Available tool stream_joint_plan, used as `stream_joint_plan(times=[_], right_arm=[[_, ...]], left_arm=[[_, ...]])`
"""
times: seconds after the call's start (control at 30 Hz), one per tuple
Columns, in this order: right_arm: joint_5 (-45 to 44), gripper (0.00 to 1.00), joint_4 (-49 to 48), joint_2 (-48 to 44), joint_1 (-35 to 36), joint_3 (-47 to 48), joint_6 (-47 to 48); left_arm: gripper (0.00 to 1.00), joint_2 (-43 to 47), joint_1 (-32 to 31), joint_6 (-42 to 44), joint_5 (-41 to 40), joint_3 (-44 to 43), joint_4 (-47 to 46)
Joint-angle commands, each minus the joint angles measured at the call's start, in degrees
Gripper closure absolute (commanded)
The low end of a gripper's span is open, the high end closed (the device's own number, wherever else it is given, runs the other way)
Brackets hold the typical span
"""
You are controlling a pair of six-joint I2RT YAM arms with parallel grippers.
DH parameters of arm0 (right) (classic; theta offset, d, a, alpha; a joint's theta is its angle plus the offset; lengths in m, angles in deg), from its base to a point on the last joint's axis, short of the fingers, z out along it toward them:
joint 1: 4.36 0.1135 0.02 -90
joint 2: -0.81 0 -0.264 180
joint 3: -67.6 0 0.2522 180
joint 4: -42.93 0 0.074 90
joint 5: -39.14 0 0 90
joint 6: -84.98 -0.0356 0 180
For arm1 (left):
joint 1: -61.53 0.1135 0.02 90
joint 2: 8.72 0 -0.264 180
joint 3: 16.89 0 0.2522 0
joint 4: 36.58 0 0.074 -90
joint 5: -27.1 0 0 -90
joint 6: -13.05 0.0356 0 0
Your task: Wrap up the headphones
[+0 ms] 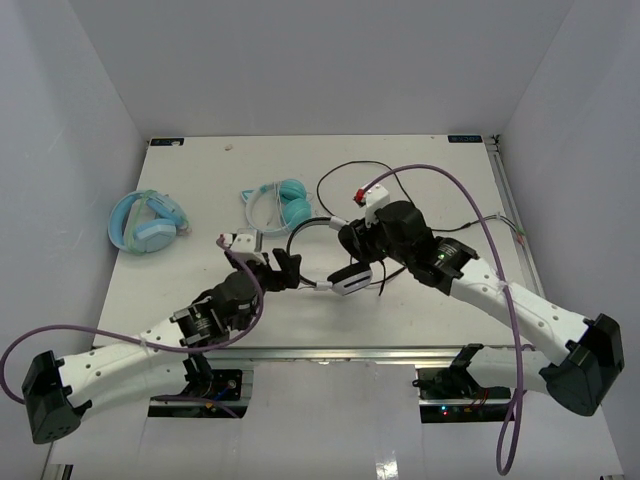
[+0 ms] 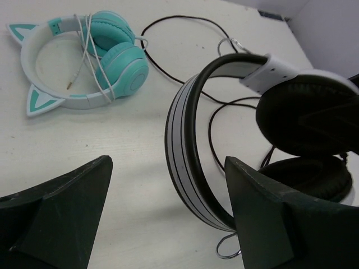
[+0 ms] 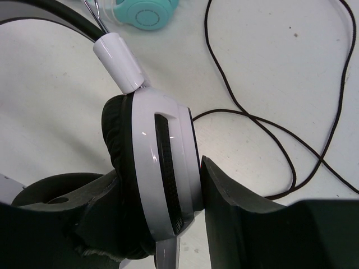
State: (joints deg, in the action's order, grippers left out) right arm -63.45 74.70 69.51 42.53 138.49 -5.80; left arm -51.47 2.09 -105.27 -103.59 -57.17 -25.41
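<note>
Right wrist view showed the right fingers (image 3: 241, 224) pinching a white earcup (image 3: 147, 131) of the headphones (image 3: 120, 56) at frame centre, the left wrist view the left fingers (image 2: 56, 213) spread wide by the headband (image 2: 179, 140); they looked light and rigid, best held there, while the limp cable (image 3: 280, 151) likely needed gentle pinching.

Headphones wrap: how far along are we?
Early. Done: the right gripper is shut on one earcup of the headphones. In hand: the left gripper is open with the headband between its fingers, not gripped. Left: the whole wrap; the cable lies in loose loops on the table, no turns around the headphones.
</note>
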Motion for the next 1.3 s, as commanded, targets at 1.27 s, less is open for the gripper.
stream_joint_plan(times=[1.27], right_arm=[[-4.12,0.92,-6.24,-14.11,0.71,-10.78,-8.04]], left_arm=[[0.43,-32.51,-0.06,11.15,7.39,-35.85,28.61]])
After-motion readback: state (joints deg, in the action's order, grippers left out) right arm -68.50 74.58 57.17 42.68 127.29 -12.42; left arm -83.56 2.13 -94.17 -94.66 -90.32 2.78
